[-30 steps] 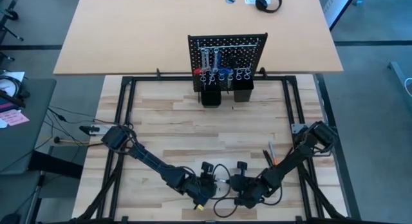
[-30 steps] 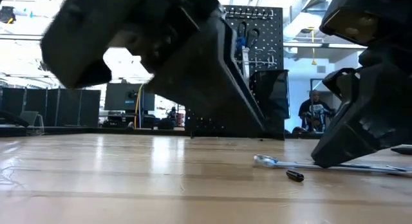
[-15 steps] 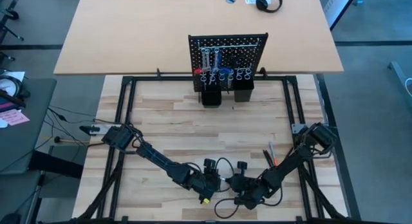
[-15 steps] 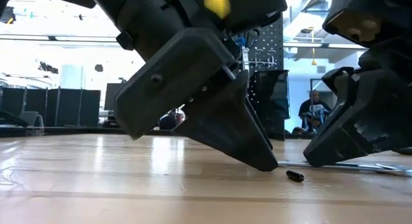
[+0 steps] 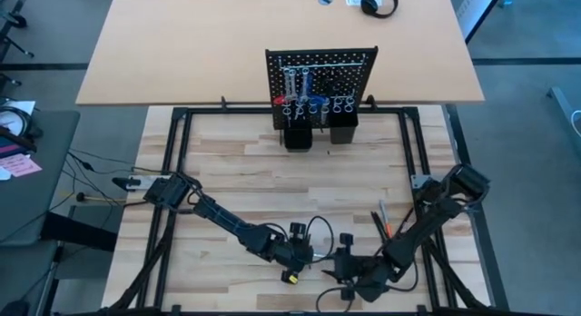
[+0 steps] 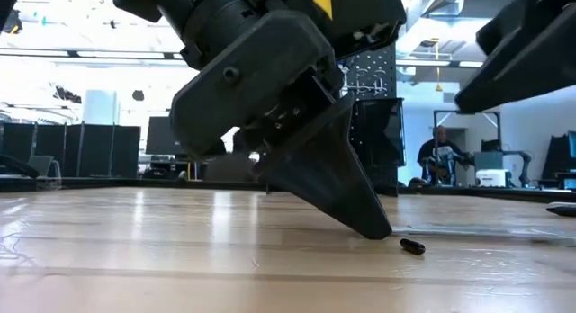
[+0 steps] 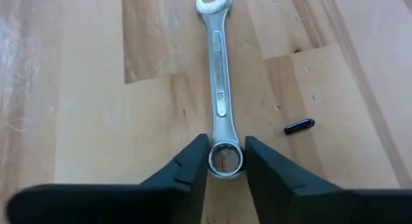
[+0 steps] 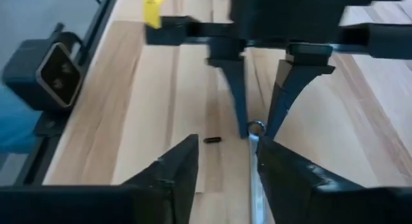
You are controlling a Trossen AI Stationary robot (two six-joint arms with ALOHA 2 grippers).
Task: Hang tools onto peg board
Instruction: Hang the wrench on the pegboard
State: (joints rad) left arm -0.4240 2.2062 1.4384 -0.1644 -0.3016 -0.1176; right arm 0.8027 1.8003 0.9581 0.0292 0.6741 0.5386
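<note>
A shiny silver steel combination wrench lies on the pale, brown-streaked wooden plank table. Beside the wrench sits a small black cylindrical bit. The upright black perforated metal peg board carries silver, blue and red tools.

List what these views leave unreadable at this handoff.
- Wrench: hidden under both arms in the high view; its far end is cut off in the right wrist view.
- Tools on the peg board: too small in the high view, blocked by the left gripper in the low view.

Wrench flat on table; left claw straddling its ring end.
</note>
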